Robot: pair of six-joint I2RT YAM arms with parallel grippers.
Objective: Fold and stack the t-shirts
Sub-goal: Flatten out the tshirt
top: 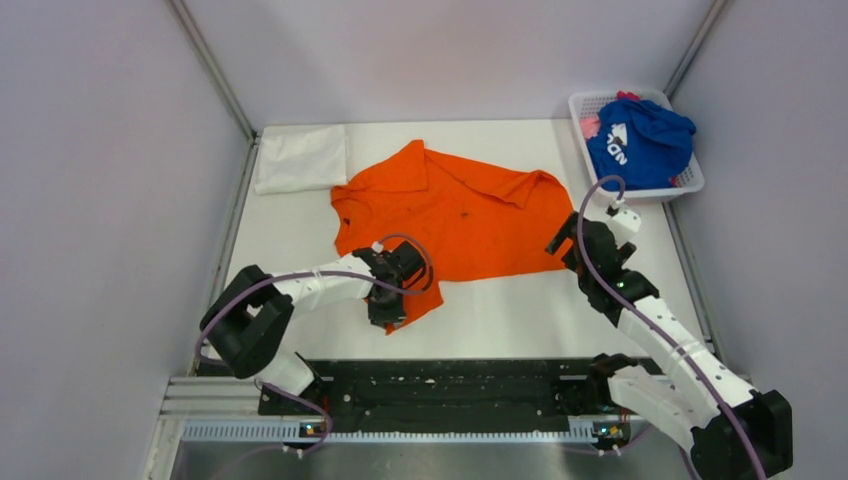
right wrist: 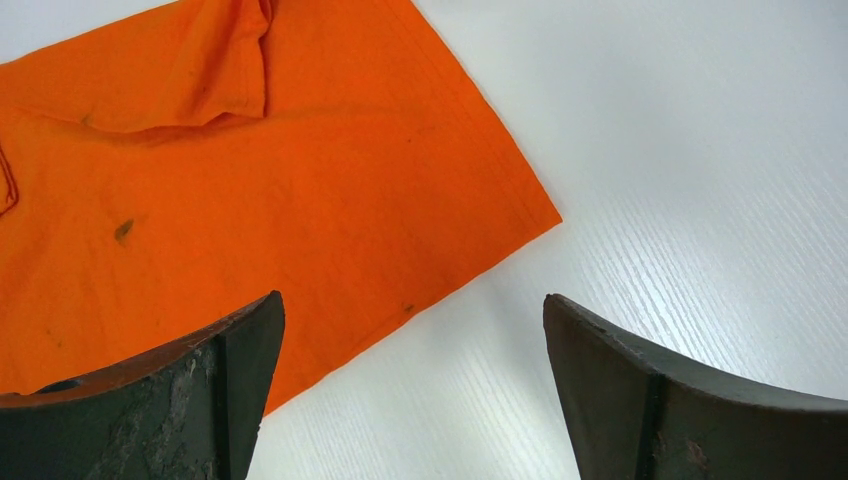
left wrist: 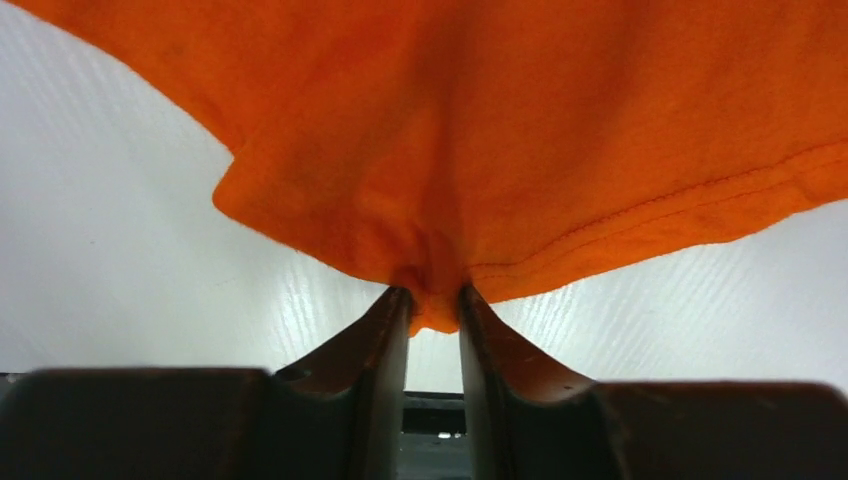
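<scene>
My left claw [top: 388,302] was clenched on the sleeve end of the orange t-shirt [top: 450,215], which lay spread but wrinkled in the middle of the frame. My right claw [top: 578,245] was released, its jaws wide apart above the shirt's right corner, holding nothing. The blue t-shirt [top: 640,140] and the pink one [top: 592,125] lay in the basket [top: 690,182] at the upper right. I judged this was the flattening step before the first fold. Next, the right claw needed to descend and pinch that corner.
</scene>
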